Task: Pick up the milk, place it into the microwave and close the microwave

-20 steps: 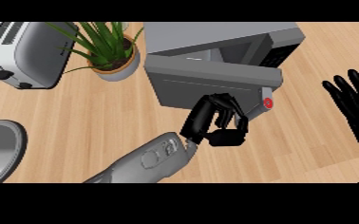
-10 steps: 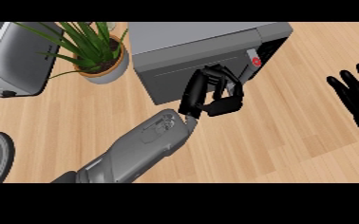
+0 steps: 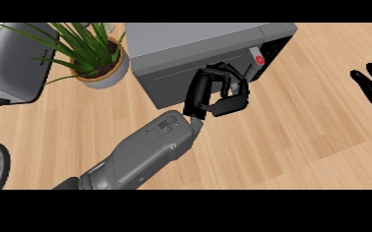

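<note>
Head view: grey box-shaped microwave (image 3: 190, 54) on the wooden desk (image 3: 305, 123), door closed; left hand (image 3: 216, 96), fingers curled and empty, against the door; right hand (image 3: 362, 81) open, cut off by the edge.

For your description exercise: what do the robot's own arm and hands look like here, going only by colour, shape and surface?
The left forearm is a thick grey casing with moulded panels and a darker section near the bottom edge. The left hand is glossy black with slim segmented fingers. The right hand is also black, only partly in view.
</note>
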`<state>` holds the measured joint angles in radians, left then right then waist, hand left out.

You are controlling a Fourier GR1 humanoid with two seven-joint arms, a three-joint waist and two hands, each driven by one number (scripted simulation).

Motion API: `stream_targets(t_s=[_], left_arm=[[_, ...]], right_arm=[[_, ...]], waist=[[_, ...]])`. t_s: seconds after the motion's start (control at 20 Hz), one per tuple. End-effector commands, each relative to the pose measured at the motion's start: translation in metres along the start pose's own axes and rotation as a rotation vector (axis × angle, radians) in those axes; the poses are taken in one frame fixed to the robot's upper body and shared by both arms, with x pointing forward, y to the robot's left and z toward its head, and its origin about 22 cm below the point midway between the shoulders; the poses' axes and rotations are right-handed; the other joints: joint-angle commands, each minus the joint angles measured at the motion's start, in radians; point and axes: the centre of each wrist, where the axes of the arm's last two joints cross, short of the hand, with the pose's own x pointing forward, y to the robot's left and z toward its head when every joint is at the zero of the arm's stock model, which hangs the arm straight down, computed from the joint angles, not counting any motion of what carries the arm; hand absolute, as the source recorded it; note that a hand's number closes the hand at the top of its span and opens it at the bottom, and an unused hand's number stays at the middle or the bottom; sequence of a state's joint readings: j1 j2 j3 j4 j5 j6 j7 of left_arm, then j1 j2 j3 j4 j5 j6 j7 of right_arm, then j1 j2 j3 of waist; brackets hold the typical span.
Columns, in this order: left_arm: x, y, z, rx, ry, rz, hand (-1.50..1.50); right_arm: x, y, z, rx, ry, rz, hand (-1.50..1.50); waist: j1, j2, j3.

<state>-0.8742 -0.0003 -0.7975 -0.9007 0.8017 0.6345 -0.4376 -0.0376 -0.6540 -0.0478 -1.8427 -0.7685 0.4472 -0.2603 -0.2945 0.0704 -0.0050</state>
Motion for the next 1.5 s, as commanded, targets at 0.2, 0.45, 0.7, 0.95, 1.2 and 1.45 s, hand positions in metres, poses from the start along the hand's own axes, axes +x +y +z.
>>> stream_targets(t_s=[0.2, 0.45, 0.7, 0.95, 1.2, 1.45], left_arm=[[0.004, 0.011, -0.022, 0.051, -0.043, 0.011, 1.50], [0.006, 0.012, -0.025, 0.074, -0.052, 0.039, 1.50], [0.002, 0.012, -0.023, 0.071, -0.068, 0.033, 1.50], [0.001, 0.012, -0.023, 0.073, -0.084, 0.039, 1.50], [-0.003, 0.013, -0.021, 0.081, -0.086, 0.038, 1.50], [-0.005, 0.015, -0.021, 0.094, -0.089, 0.051, 1.50]], right_arm=[[0.010, -0.006, -0.005, 0.011, 0.002, 0.001, -1.50], [0.016, -0.006, -0.009, 0.035, -0.017, -0.016, -1.50], [0.022, -0.009, -0.013, 0.028, -0.014, -0.011, -1.50], [0.028, -0.012, -0.014, 0.036, -0.011, -0.014, -1.50], [0.033, -0.016, -0.019, 0.044, -0.012, -0.009, -1.50], [0.039, -0.020, -0.020, 0.035, -0.021, 0.003, -1.50]], waist=[[-0.015, 0.017, 0.002], [-0.024, 0.014, 0.003], [-0.023, 0.018, 0.002], [-0.035, 0.016, 0.003], [-0.032, 0.023, 0.003], [-0.031, 0.025, 0.003]])
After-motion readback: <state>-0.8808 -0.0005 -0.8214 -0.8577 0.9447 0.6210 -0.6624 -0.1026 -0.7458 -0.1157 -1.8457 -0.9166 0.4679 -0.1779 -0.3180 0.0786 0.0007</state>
